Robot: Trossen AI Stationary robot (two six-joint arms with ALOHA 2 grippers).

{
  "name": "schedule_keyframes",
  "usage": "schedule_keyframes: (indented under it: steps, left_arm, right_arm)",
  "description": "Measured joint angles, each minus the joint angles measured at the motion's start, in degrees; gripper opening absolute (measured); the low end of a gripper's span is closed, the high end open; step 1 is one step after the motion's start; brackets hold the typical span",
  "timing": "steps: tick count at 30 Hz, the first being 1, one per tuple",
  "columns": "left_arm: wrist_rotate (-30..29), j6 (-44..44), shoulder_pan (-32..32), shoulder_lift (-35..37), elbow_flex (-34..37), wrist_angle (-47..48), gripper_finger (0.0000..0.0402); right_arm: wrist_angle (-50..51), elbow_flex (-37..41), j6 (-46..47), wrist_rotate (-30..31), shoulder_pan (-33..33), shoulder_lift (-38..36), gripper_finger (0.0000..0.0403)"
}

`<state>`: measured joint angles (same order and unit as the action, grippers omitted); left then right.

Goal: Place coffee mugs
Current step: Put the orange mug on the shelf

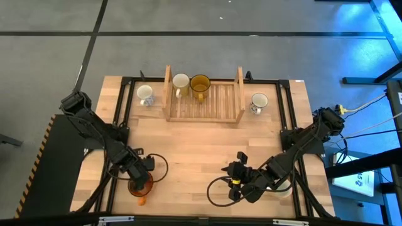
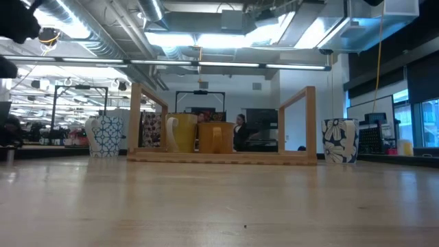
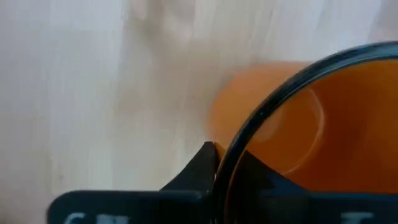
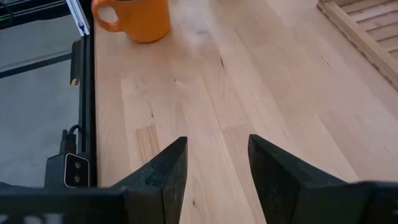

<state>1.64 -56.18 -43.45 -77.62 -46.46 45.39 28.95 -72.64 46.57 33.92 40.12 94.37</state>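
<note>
Rack [image 1: 204,100]: cream mug [image 1: 181,81], amber mug [image 1: 200,83].
Outside: two patterned mugs [image 1: 145,95], orange mug [image 1: 140,184].
Left gripper [image 1: 139,177]: at orange mug, jaws unclear.
Right gripper [image 4: 214,165]: spread, empty.

no readable text, labels, numbers, or signs on the table

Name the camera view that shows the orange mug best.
The right wrist view: the orange mug stands upright on the table, handle visible, only its top cropped. The left wrist view shows just part of its rim and inside. In the high view the left gripper partly covers it. The low view misses it.
</note>
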Motion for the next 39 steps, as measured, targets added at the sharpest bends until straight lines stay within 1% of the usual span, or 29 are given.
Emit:
schedule_keyframes:
  steps: [4, 7, 10, 13, 16, 18, 21, 25, 28, 30, 33, 37, 39]
  left_arm:
    - [2.1, -1.9, 2.6, 1.0, -0.7, -0.5, 0.0018]
    - [1.2, -3.8, 5.3, 2.7, -3.1, -0.8, 0.0018]
    - [-1.7, -6.4, 8.9, 3.7, -6.3, -1.2, 0.0018]
    - [-6.9, -8.4, 12.7, 3.8, -9.8, -1.1, 0.0018]
    - [-11.3, -9.6, 16.0, 3.8, -12.3, -1.6, 0.0018]
    - [-14.0, -9.7, 18.2, 3.8, -12.9, -3.0, 0.0018]
    - [-17.1, -9.7, 21.6, 3.8, -13.1, -4.3, 0.0018]
    - [-19.9, -9.3, 25.1, 3.3, -13.1, -6.8, 0.0018]
    - [-20.2, -7.8, 26.8, 3.3, -13.1, -9.5, 0.0018]
    - [-20.0, -6.9, 27.7, 3.3, -13.1, -11.5, 0.0018]
    - [-20.2, -6.6, 28.2, 3.3, -13.2, -12.0, 0.0018]
    - [-20.2, -6.6, 28.5, 3.3, -13.2, -11.7, 0.0018]
    - [-20.2, -6.6, 28.5, 3.3, -13.2, -11.8, 0.0018]
  right_arm:
    - [-0.3, 0.0, 0.1, 0.0, 0.0, 0.0, 0.0156]
    - [-1.7, -0.1, -0.2, 0.5, 0.0, 0.0, 0.0156]
    - [-2.6, -0.1, -0.3, 3.3, -0.8, 0.0, 0.0156]
    - [-4.2, -0.1, -1.9, 3.6, -2.2, 0.0, 0.0156]
    - [-9.3, -0.1, -5.6, 3.7, -3.7, 0.1, 0.016]
    - [-14.2, -0.1, -9.6, 4.1, -4.7, 0.5, 0.0173]
    - [-19.3, -0.1, -15.1, 5.3, -5.7, 0.6, 0.0204]
    - [-19.8, -0.1, -17.1, 7.2, -6.9, 0.8, 0.0245]
    - [-21.8, -0.1, -18.6, 9.6, -7.7, 2.3, 0.0257]
    - [-23.0, -0.1, -21.7, 10.8, -7.7, 3.9, 0.0258]
    - [-25.9, -0.6, -25.8, 14.0, -7.9, 6.0, 0.0252]
    - [-25.7, -2.5, -27.9, 19.3, -7.9, 8.6, 0.0231]
    - [-25.9, -3.9, -29.6, 19.9, -8.5, 9.9, 0.0219]
